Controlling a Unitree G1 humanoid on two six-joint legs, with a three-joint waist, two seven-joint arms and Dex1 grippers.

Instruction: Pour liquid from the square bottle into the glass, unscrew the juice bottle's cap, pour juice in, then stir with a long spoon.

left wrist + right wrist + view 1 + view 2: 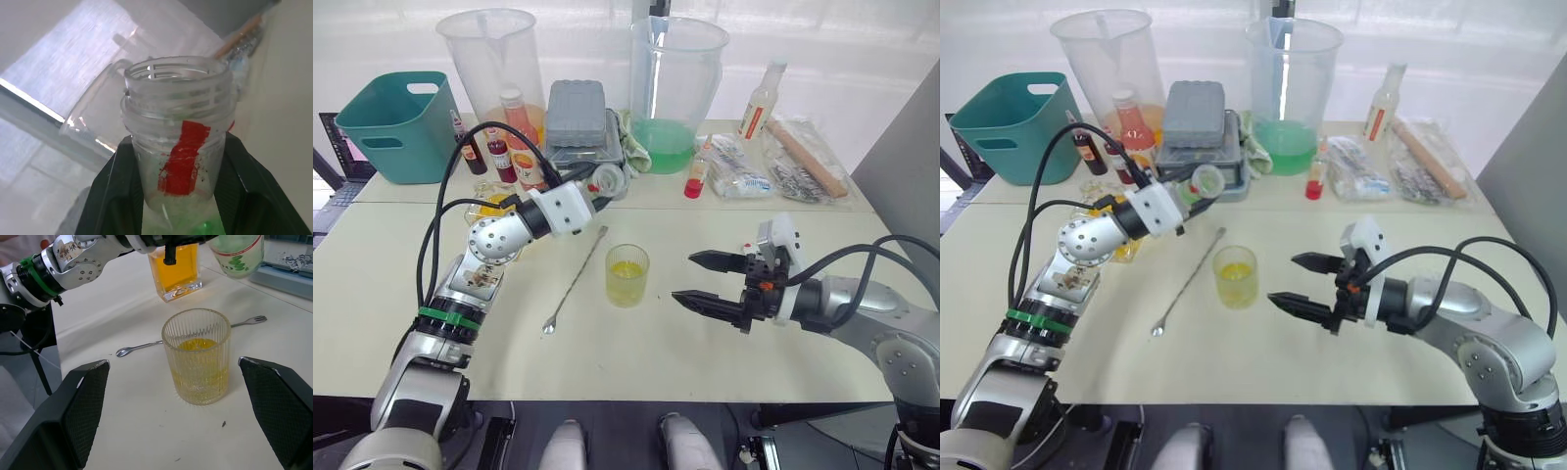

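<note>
The glass (626, 274), ribbed and clear, stands mid-table about a third full of yellow liquid (198, 377). My left gripper (592, 188) is shut on the juice bottle (181, 147), held tilted above the table behind the glass, its threaded mouth open and the cap off. A small white-and-red speck (747, 247) by my right gripper may be the cap. The square bottle (176, 269) with yellow-orange liquid stands behind my left arm. The long spoon (576, 279) lies flat left of the glass. My right gripper (682, 277) is open just right of the glass, fingers (78, 401) apart from it.
Along the back stand a teal basket (396, 122), two big clear pitchers (494, 59), one holding green fluid (666, 147), a grey box (576, 113), an orange-red bottle (519, 137), small bottles (695, 176) and plastic bags (803, 162).
</note>
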